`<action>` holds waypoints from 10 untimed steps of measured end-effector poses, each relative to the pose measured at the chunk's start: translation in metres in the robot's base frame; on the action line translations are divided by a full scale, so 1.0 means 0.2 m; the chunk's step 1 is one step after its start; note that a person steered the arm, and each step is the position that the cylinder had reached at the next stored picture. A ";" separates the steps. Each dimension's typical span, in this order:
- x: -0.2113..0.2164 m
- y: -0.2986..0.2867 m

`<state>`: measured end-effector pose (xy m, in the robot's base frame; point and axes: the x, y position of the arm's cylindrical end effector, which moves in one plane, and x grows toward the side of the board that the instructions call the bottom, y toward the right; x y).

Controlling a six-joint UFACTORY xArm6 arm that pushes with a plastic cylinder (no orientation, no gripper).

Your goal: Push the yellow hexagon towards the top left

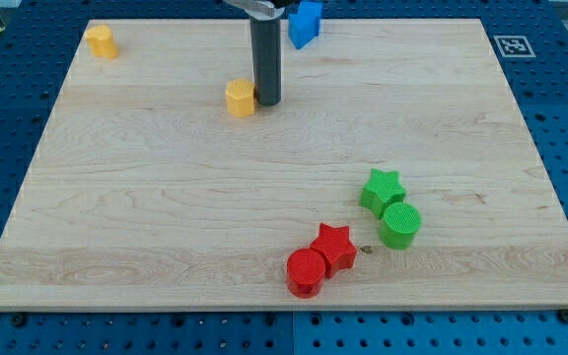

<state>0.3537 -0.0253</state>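
Note:
The yellow hexagon (pixel 240 98) lies on the wooden board (pixel 166 197), left of centre in the upper part. My tip (pixel 266 102) stands right against the hexagon's right side. A second yellow block (pixel 101 41), shape unclear, sits near the board's top left corner.
A blue block (pixel 305 23) sits at the board's top edge, right of the rod. A green star (pixel 382 189) and green cylinder (pixel 400 225) touch at the lower right. A red star (pixel 333 247) and red cylinder (pixel 306 271) touch near the bottom edge.

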 end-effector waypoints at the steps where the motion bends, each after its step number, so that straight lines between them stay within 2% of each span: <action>1: -0.01 0.00; 2: 0.00 -0.01; 4: 0.18 0.06; 6: 0.17 0.05; 10: 0.10 -0.23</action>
